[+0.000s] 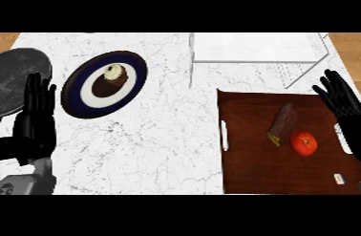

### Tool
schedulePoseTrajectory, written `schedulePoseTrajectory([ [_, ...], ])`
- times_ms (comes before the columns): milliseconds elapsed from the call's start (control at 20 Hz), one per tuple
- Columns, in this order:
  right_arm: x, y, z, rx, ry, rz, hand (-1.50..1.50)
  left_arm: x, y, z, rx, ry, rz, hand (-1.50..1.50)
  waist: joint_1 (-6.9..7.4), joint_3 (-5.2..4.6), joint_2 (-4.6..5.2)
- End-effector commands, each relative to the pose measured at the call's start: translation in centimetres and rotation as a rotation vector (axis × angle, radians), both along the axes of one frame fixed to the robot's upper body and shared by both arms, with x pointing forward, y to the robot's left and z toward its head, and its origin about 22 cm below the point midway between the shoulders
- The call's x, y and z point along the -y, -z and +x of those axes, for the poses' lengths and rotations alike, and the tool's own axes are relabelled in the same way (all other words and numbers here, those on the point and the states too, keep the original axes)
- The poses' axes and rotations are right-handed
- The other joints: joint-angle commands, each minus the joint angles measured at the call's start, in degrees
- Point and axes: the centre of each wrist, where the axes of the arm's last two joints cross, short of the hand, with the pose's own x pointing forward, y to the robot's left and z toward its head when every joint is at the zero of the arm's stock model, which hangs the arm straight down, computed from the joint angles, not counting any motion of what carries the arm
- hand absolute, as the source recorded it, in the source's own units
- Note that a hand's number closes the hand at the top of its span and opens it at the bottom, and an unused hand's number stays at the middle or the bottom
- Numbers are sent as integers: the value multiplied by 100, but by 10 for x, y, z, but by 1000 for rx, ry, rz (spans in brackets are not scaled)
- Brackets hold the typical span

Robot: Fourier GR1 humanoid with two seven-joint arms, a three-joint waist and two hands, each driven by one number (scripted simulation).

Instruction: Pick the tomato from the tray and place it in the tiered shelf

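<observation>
A red tomato [304, 143] lies on the dark brown tray [247, 158] at the right, beside a brown elongated vegetable [283, 123]. The white tiered shelf [257, 48] stands at the back right of the counter. My right hand [341, 95] is open, fingers straight, above the tray's right edge and up and to the right of the tomato, not touching it. My left hand [34, 116] rests open at the left edge, fingers up.
A dark blue and white plate [84, 94] with a cupcake [114, 73] sits at the back left. A grey round pan or lid [20, 77] lies at the far left. White marble counter [162, 144] spreads between plate and tray.
</observation>
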Motion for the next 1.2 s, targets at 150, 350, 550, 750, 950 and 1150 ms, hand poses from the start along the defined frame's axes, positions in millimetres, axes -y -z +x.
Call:
schedulePoseTrajectory([
  [150,91,-35,-1,135,46,-51,150,-5,56,-27,-399,83,-35,0,-116,185,-140],
  [350,154,-38,-21,-121,322,-413,150,6,79,-39,-597,195,-89,0,-46,176,27],
  [550,193,11,-33,-145,262,-128,-150,8,63,-16,-626,252,-89,0,102,194,-100],
  [750,214,5,-39,-125,63,-160,-150,-1,51,-7,-653,265,-94,0,100,187,-138],
  [950,224,-15,-42,-180,-124,-219,-150,0,70,-18,-658,243,-72,0,33,172,-166],
  [1150,222,-52,-23,-219,-197,-287,-150,4,74,-15,-658,241,-76,0,15,163,-167],
])
